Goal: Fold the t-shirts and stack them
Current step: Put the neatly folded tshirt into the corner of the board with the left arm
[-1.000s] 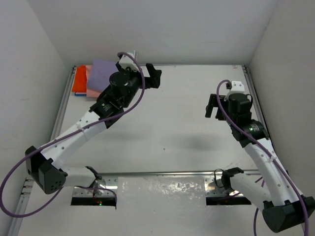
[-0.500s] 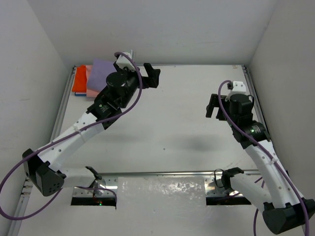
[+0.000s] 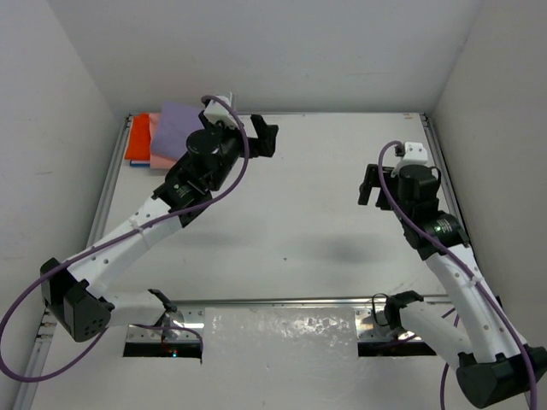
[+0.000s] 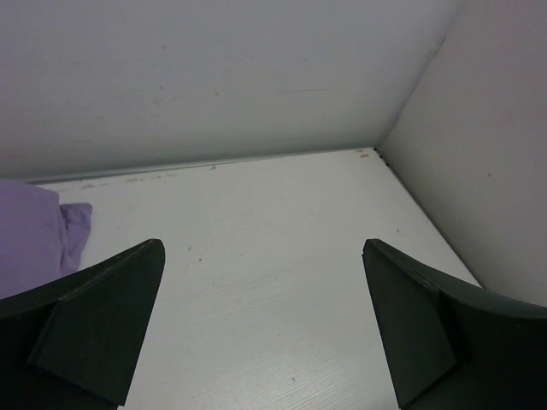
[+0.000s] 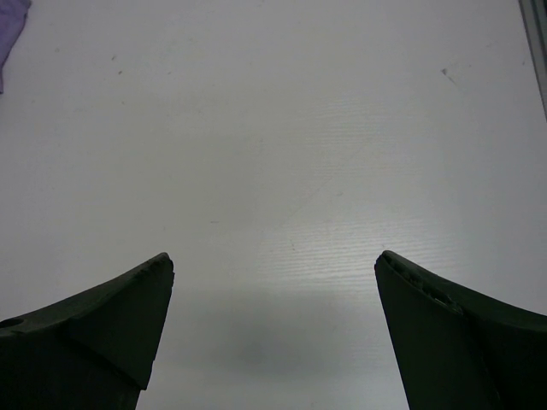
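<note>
Our left gripper (image 3: pixel 264 135) gapes wide and empty above the table (image 3: pixel 308 213) — so does our right gripper (image 3: pixel 368 184). We see the t-shirts (image 3: pixel 173 126) stacked in the table's far-left corner — purple on top.

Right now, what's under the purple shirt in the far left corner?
A salmon-pink shirt and an orange-red shirt. Only their left edges show; the purple shirt covers the rest.

the right gripper (image 5: pixel 273 256) is seen with its two dark fingers (image 5: pixel 102 325) spread wide and nothing held between them. beyond the gripper, the white table (image 5: pixel 282 128) is shown. a sliver of the lavender-purple t-shirt (image 5: pixel 7 26) is glimpsed far ahead to the gripper's left, and a metal rail (image 5: pixel 537 43) far ahead to its right.
</note>
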Controlling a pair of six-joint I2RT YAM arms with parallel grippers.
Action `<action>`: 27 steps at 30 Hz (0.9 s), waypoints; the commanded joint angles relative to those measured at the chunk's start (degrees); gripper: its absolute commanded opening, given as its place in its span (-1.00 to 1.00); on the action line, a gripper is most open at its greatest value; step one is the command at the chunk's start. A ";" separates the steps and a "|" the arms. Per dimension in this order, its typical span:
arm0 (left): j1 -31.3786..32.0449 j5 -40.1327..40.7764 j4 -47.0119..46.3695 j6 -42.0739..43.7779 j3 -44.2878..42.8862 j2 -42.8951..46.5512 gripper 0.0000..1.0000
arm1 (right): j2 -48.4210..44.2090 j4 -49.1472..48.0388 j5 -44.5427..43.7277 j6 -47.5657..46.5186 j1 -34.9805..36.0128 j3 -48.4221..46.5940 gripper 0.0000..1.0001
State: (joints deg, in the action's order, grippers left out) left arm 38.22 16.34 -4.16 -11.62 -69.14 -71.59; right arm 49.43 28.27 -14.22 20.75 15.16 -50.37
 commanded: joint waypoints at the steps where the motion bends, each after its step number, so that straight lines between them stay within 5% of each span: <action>1: -1.48 -0.43 -1.90 2.21 4.61 -0.47 0.99 | -0.48 -2.43 -5.27 -1.42 0.22 3.24 0.98; 7: -7.09 0.71 -6.88 -0.60 16.55 -5.13 0.99 | 2.77 -8.64 -16.97 -3.95 0.22 12.02 0.98; 18: -22.73 -4.81 -32.28 5.63 43.72 -2.07 0.99 | 9.28 -37.05 -15.23 -15.39 -1.09 29.35 0.98; 27: -28.20 -10.80 -29.33 10.47 45.41 1.63 0.99 | 9.63 -47.50 -8.45 -14.69 -6.54 38.59 0.98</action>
State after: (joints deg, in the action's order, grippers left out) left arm 10.59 7.97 -30.17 -4.62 -22.92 -71.79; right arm 59.22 -11.35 -24.40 6.59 8.97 -13.30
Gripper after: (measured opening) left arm 0.996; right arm 0.986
